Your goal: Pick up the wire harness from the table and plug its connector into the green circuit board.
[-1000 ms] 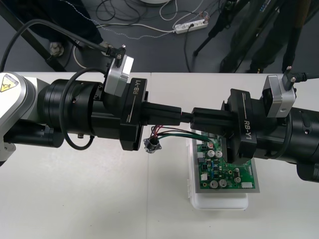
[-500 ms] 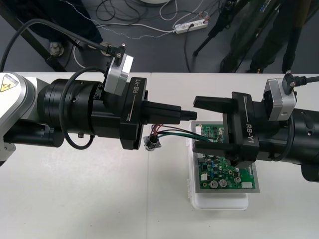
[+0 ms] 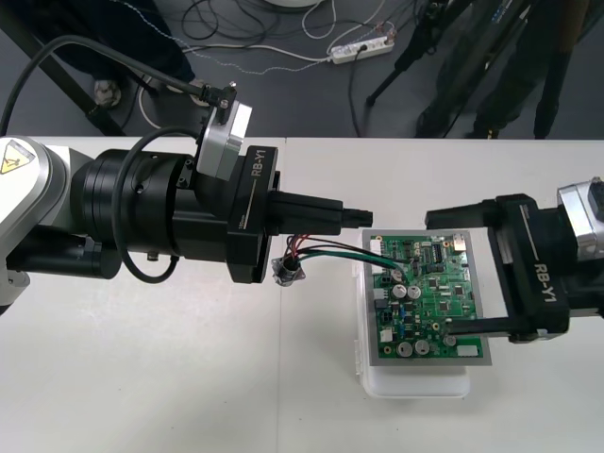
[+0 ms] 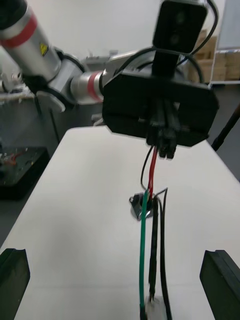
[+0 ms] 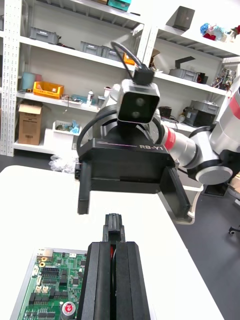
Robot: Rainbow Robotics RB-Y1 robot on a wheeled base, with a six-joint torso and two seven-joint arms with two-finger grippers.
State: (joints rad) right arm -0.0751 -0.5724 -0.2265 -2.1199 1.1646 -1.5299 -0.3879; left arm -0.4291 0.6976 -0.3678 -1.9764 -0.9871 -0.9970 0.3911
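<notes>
1. The left gripper (image 3: pixel 363 215) reaches in from the left and hangs above the table (image 3: pixel 170 377), just short of the board's far-left corner. Its black fingers (image 5: pixel 100 280) are pressed together.
2. The wire harness (image 3: pixel 330 251) is pinched in that gripper. In the right wrist view the red wire (image 4: pixel 153 167) runs up into the closed fingers, with the green wire (image 4: pixel 143 250) and a black one dropping away beneath.
3. The round metal socket (image 3: pixel 286 274) hangs at the harness's loose end, just under the left gripper's body and clear of the board.
4. From there the wires stretch to the right and reach the far-left corner of the green circuit board (image 3: pixel 434 293). Whether that end is seated in the board cannot be told.
5. The board lies flat on its white base (image 3: pixel 415 385), right of the table's middle.
6. The right gripper (image 3: pixel 461 272) comes in from the right, its fingers (image 4: pixel 14 280) spread wide and holding nothing. One fingertip stands over the board's far edge and the other over its right side, short of the near edge, so the gripper brackets only the board's far-right part.
7. The two grippers face each other across the board, well apart.
</notes>
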